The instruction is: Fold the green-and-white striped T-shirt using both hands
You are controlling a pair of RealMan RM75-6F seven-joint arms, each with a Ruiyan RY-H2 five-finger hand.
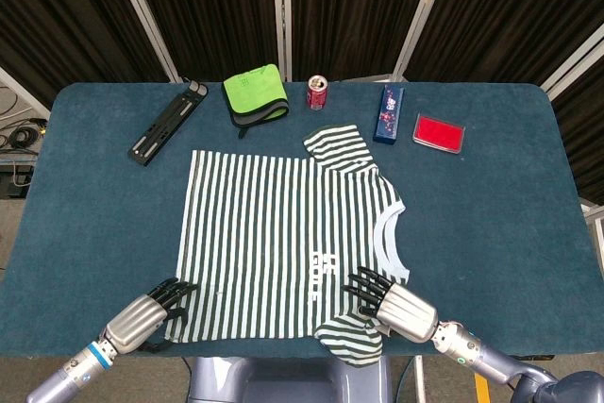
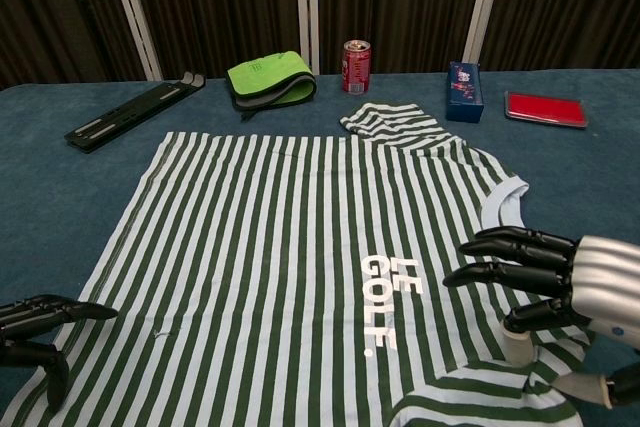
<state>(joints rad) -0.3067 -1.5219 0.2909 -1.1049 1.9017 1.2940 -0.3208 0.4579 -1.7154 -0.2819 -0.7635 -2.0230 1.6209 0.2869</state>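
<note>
At the near edge of the table (image 1: pixel 85 195), two hands are seen, the left one empty. The left hand (image 1: pixel 142 313) lies at about seven o'clock from the middle of the striped T-shirt (image 1: pixel 274 233), its dark fingers (image 2: pixel 45 312) held slightly apart and reaching toward the hem corner; whether the tips touch the cloth cannot be told, though in the chest view they appear to sit right at the shirt's edge. The right hand (image 1: pixel 392 307) is found at about five o'clock, held with fingers (image 2: pixel 505 257) spread and curved over the near shoulder, just beside the near sleeve (image 1: pixel 351 339) and the white collar (image 1: pixel 389 233). The shirt's cloth is pinched by the right hand, between thumb and finger.

The shirt is spread flat and face up across the middle of the table, hem toward nine o'clock, collar toward three o'clock. The far sleeve (image 1: pixel 342 146) lies out past the far edge of the body at about one o'clock.

The fabric is judged to be light, thin and limp, so it should sag and drag rather than keep a shape, and a single layer may slip from smooth fingertips. A firm pinch at the edges is advised: the hem corner for the left hand, the near shoulder seam or sleeve for the right, so that the near side can be lifted evenly and laid over.

Beyond the shirt, at twelve o'clock, a red can (image 1: pixel 317 92) and a folded green cloth (image 1: pixel 255 93) are set well apart from it.
</note>
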